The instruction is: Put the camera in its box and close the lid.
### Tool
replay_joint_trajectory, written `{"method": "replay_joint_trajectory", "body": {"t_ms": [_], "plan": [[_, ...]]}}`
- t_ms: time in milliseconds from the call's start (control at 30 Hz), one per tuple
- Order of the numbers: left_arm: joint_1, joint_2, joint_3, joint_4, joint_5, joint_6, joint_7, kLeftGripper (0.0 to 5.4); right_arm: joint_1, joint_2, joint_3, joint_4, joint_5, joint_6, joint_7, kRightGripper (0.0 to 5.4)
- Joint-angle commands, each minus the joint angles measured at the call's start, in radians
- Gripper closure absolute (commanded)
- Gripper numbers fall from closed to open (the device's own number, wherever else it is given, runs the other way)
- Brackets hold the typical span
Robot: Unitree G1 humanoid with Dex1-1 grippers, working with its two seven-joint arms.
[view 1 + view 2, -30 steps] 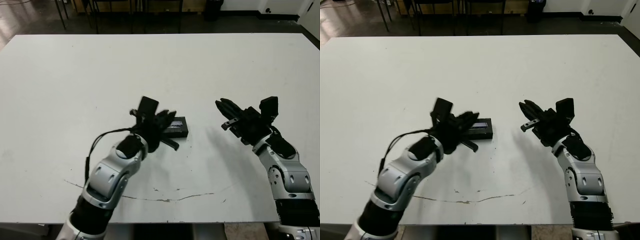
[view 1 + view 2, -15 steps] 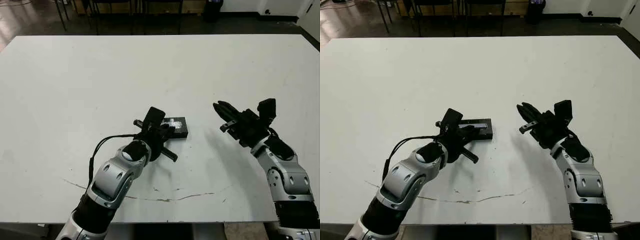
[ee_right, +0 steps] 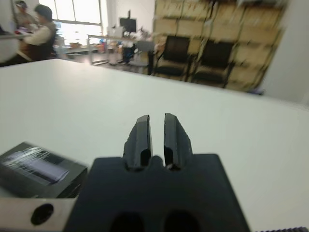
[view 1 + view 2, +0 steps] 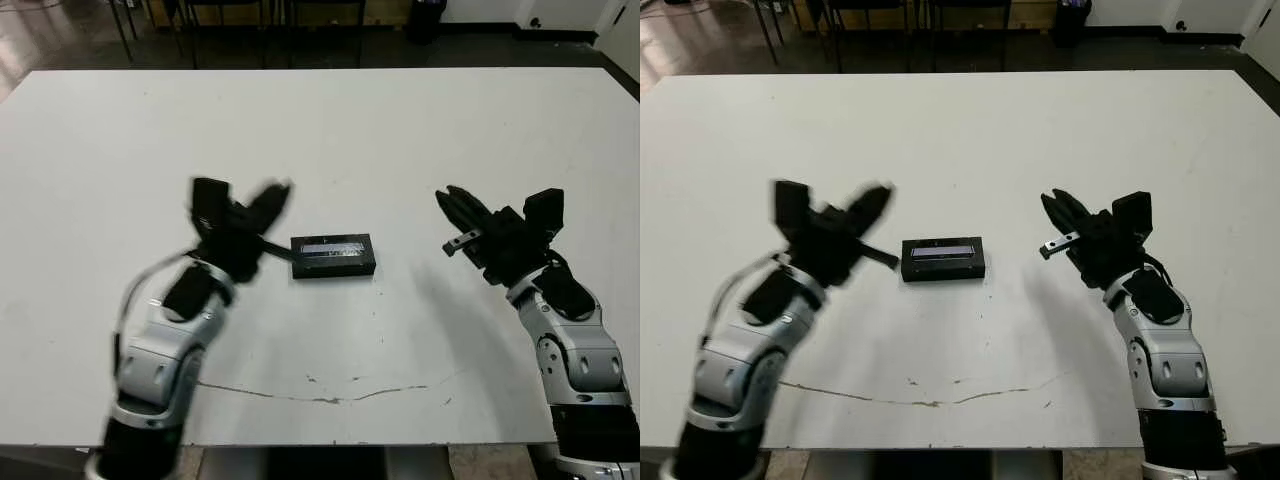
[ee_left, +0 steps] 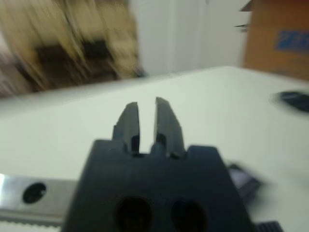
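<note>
While both my arms hover off the white table, the small shallow black rectangular box sits alone near the table's middle, between my two grippers and touching neither. On top of it lies the thin flat black lid with the pale grey stripe, flush with the box's outline as far as I can see from the head views. The camera itself is not visible anywhere on the table; I judge it is inside, under the lid, but I cannot confirm that.

My left gripper is raised just beside the box on my left, blurred in the head views. In the left wrist view its two black fingers stand nearly together with only a thin slit between them, holding nothing. My right gripper hangs well apart from the box on my right; its fingers are likewise drawn close with a narrow gap, empty. The right wrist view shows the box at the edge, lid on, glossy stripe catching light.

Progress, as a judgement: task looks essentially done — lid seated, nothing loose on the table. What is left, if anything, is checking that the lid sits fully down on all sides; the near edge looks level, the far edge is too small to tell.

People show in the room beyond the table in the right wrist view, far off.
</note>
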Motion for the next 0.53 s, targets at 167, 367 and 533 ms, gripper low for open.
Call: {"method": "replay_joint_trajectory", "body": {"t_ms": [167, 367, 533], "plan": [[0.002, 0.016, 0.144, 0.327, 0.005, -0.370, 0.076, 5.38, 0.016, 0.042, 0.059, 0.013, -0.248, -0.173, -0.193, 5.40], [-0.016, -0.038, 0.209, 0.431, -0.088, -0.442, 0.090, 5.38, 0.017, 0.101, 0.083, 0.071, -0.366, -0.239, -0.342, 5.40], [-0.007, -0.067, 0.229, 0.418, -0.138, -0.402, 0.092, 5.38, -0.003, 0.133, 0.046, 0.099, -0.203, -0.198, -0.269, 5.40]]}}
